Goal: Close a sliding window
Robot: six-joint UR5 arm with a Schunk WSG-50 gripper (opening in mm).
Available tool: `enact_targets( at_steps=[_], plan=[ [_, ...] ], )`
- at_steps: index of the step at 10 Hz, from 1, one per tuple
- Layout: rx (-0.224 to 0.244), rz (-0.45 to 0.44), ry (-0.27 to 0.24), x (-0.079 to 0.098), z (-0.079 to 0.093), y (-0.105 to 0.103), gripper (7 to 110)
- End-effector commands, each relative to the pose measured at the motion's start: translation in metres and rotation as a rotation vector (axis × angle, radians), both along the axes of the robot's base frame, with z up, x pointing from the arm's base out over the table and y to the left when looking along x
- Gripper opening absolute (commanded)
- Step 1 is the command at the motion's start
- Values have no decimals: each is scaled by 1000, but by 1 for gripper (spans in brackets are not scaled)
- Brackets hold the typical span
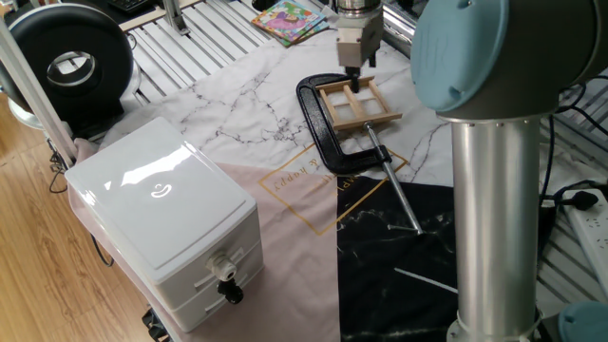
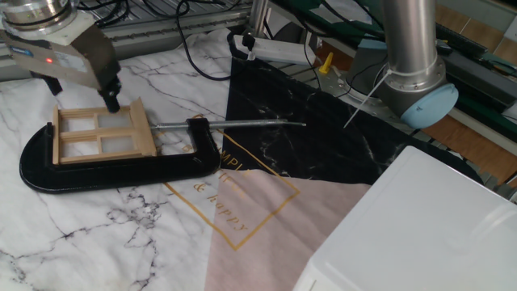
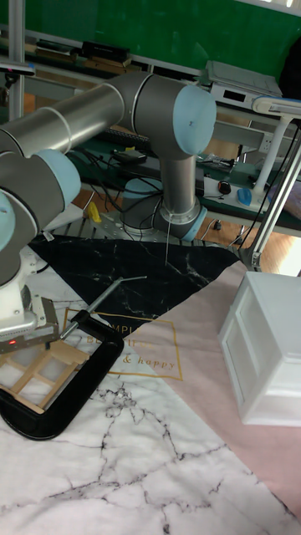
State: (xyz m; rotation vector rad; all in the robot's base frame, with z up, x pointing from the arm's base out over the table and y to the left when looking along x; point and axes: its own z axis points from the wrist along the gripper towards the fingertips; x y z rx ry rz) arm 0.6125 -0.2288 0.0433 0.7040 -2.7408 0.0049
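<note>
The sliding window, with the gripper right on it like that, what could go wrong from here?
The gripper sits low at the sliding window's far edge; pressing down could crack its thin wooden bars. A sideways push might also twist the frame loose from the black C-clamp, or a finger could slip off the wood.

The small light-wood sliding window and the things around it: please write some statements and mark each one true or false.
1. The small light-wood sliding window lies inside the black metal C-clamp. True.
2. The hand hangs far from the window, above the black cloth. False: it is over the window's far edge.
3. The white plastic drawer box sits on the window. False: it stands apart on the pink cloth.
4. The clamp's screw rod points toward the black marble-pattern cloth. True.
</note>
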Motion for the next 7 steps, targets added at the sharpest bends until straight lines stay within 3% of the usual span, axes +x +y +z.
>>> enact_targets(
  at_steps=[1, 2, 3, 5, 7],
  plan=[
    [-126, 178, -106, 32, 1, -41, 44],
    [-130, 224, -224, 63, -3, -42, 44],
    [-117, 251, -243, 69, -3, -39, 44],
    [-84, 264, -221, 63, -5, -33, 44],
    [-67, 215, -209, 58, -6, -27, 44]
  ],
)
